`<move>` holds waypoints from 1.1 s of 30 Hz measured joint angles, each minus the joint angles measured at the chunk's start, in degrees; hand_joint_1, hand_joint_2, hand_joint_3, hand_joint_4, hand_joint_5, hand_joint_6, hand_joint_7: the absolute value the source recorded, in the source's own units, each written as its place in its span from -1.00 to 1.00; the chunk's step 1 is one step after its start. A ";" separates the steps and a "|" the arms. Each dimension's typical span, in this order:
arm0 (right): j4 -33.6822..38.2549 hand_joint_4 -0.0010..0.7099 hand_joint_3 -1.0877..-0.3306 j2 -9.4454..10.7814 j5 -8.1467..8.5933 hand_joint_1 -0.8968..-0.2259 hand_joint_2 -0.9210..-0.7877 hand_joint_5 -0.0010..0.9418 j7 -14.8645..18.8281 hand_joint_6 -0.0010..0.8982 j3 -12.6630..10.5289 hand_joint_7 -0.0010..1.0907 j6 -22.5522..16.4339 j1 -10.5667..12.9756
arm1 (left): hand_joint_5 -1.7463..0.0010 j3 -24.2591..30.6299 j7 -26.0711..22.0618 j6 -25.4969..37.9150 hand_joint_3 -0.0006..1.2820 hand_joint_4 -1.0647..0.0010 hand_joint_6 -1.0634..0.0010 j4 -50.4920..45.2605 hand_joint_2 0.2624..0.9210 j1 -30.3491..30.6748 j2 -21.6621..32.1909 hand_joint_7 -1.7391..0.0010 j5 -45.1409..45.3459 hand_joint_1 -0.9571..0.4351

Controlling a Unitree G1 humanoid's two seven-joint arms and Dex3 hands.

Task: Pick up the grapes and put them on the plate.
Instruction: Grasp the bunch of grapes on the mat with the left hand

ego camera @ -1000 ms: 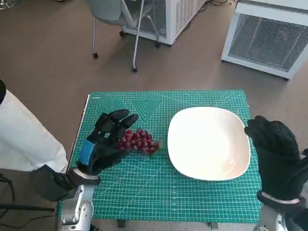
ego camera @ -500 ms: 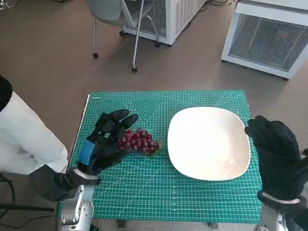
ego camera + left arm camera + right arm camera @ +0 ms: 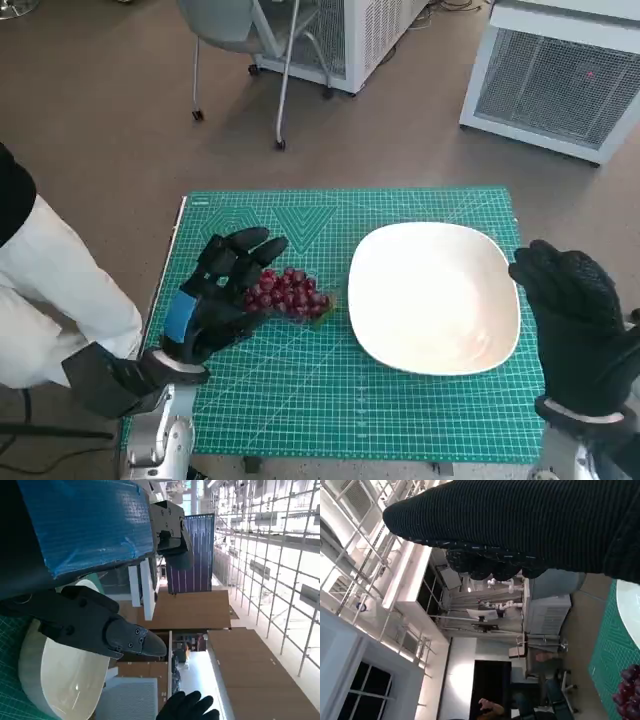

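Observation:
A bunch of dark red grapes [image 3: 291,292] lies on the green cutting mat [image 3: 330,400], just left of the white plate [image 3: 435,296]. My left hand [image 3: 218,296] hovers above and left of the bunch with its fingers [image 3: 245,252] spread and holds nothing. My gloved right hand [image 3: 573,320] hovers at the plate's right edge, empty, fingers loosely apart. In the left wrist view the black fingers [image 3: 100,625] reach over the plate [image 3: 55,680] and the grapes are hidden. The right wrist view catches the grapes [image 3: 630,692] at one corner, beyond the glove [image 3: 520,525].
A person's white-trousered legs are close to the mat's left edge. A chair [image 3: 250,60] and white cabinets [image 3: 555,70] stand on the floor behind the table. Another person [image 3: 490,707] shows far off in the right wrist view.
Both hands, the grapes and the plate stay where they were. The person's white trousers at the left have shifted a little.

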 measured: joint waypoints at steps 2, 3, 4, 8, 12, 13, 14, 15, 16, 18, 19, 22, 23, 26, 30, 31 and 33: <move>0.00 0.49 0.56 0.00 -0.08 0.54 -1.00 0.10 0.00 -0.33 0.00 0.53 0.00 0.00 | 0.36 0.00 0.00 0.00 -0.94 0.77 0.80 0.00 1.00 0.00 0.00 0.01 0.00 -0.07; 0.00 0.49 0.56 0.00 -0.15 0.54 -1.00 0.10 -0.01 -0.33 0.00 0.53 0.00 0.00 | 0.36 0.00 0.00 0.00 -0.94 0.77 0.80 0.00 1.00 0.00 0.00 0.01 0.00 -0.07; 0.00 0.49 0.56 0.00 -0.24 0.54 -1.00 0.10 -0.01 -0.33 0.00 0.53 0.00 0.00 | 0.36 0.00 0.00 0.00 -0.94 0.77 0.80 0.00 1.00 0.00 0.01 0.01 0.00 -0.07; 0.01 0.49 0.56 0.00 -0.48 0.54 -1.00 0.10 -0.01 -0.32 -0.02 0.53 0.00 -0.03 | 0.36 0.00 0.21 -0.02 -0.95 0.77 0.80 -0.03 1.00 0.00 0.03 0.01 0.27 -0.07; 0.01 0.49 0.56 0.00 -0.48 0.54 -1.00 0.10 -0.01 -0.32 -0.04 0.53 0.00 -0.04 | 0.43 -0.11 1.54 -0.60 -0.96 0.75 0.81 -0.48 1.00 0.04 0.09 0.05 2.57 -0.07; 0.01 0.49 0.56 0.00 -0.48 0.54 -1.00 0.10 -0.01 -0.32 -0.04 0.53 0.00 -0.04 | 0.49 -0.24 2.28 -1.27 -0.97 0.73 0.81 -0.66 0.99 0.05 0.19 0.08 3.96 -0.08; 0.01 0.49 0.56 0.00 -0.48 0.54 -1.00 0.10 -0.01 -0.32 -0.04 0.53 0.00 -0.04 | 0.57 -0.41 3.21 -2.21 -0.97 0.70 0.81 -0.82 0.98 0.06 0.36 0.13 5.77 -0.08; 0.01 0.49 0.56 0.00 -0.48 0.54 -1.00 0.10 -0.01 -0.33 -0.05 0.53 0.00 -0.05 | 0.66 -0.61 4.30 -3.27 -0.98 0.68 0.80 -0.96 0.97 0.06 0.64 0.20 7.89 -0.09; 0.01 0.49 0.56 0.00 -0.47 0.54 -1.00 0.10 -0.01 -0.33 -0.05 0.53 0.00 -0.07 | 0.74 -0.83 5.53 -4.37 -0.99 0.67 0.79 -1.07 0.96 0.05 1.03 0.26 10.27 -0.10; 0.00 0.49 0.57 0.00 -0.46 0.54 -1.00 0.10 0.00 -0.33 -0.07 0.52 -0.01 -0.14 | 0.87 -1.27 8.07 -5.93 -0.99 0.68 0.76 -1.33 0.92 0.05 2.04 0.45 15.26 -0.13; 0.00 0.49 0.57 0.00 -0.46 0.54 -1.00 0.10 0.00 -0.33 -0.09 0.52 -0.02 -0.18 | 0.91 -1.51 9.37 -6.37 -0.99 0.71 0.75 -1.49 0.90 0.05 2.60 0.53 17.79 -0.15; -0.01 0.49 0.57 0.00 -0.45 0.54 -1.00 0.10 0.00 -0.33 -0.13 0.52 -0.03 -0.28 | 0.97 -2.26 12.90 -6.64 -1.00 0.84 0.76 -2.15 0.84 0.06 4.25 0.76 25.05 -0.21; -0.01 0.49 0.56 0.00 -0.45 0.54 -1.00 0.10 0.00 -0.33 -0.14 0.52 -0.03 -0.31 | 0.98 -2.55 13.96 -6.56 -1.00 0.88 0.77 -2.49 0.79 0.10 4.81 0.81 27.50 -0.20; -0.01 0.49 0.56 0.00 -0.45 0.54 -1.00 0.10 0.00 -0.33 -0.16 0.52 -0.03 -0.36 | 0.99 -3.60 16.48 -5.48 -0.99 0.96 0.78 -4.34 0.61 0.28 6.55 0.89 34.92 -0.12; 0.00 0.49 0.56 0.00 -0.44 0.54 -1.00 0.10 0.01 -0.33 -0.19 0.52 -0.04 -0.42 | 1.00 -5.93 18.43 -1.83 -1.00 0.99 0.73 -8.15 0.45 0.38 8.79 0.92 45.03 -0.01; 0.02 0.49 0.56 0.01 -0.44 0.54 -1.00 0.10 0.01 -0.33 -0.18 0.52 -0.04 -0.44 | 1.00 -6.71 18.76 -0.57 -1.00 0.99 0.71 -9.17 0.42 0.38 9.23 0.93 47.63 0.00; 0.10 0.49 0.56 0.01 -0.44 0.54 -1.00 0.10 0.02 -0.33 -0.19 0.52 -0.04 -0.48 | 1.00 -8.47 19.29 2.26 -1.00 1.00 0.67 -11.05 0.39 0.37 9.89 0.94 52.59 0.02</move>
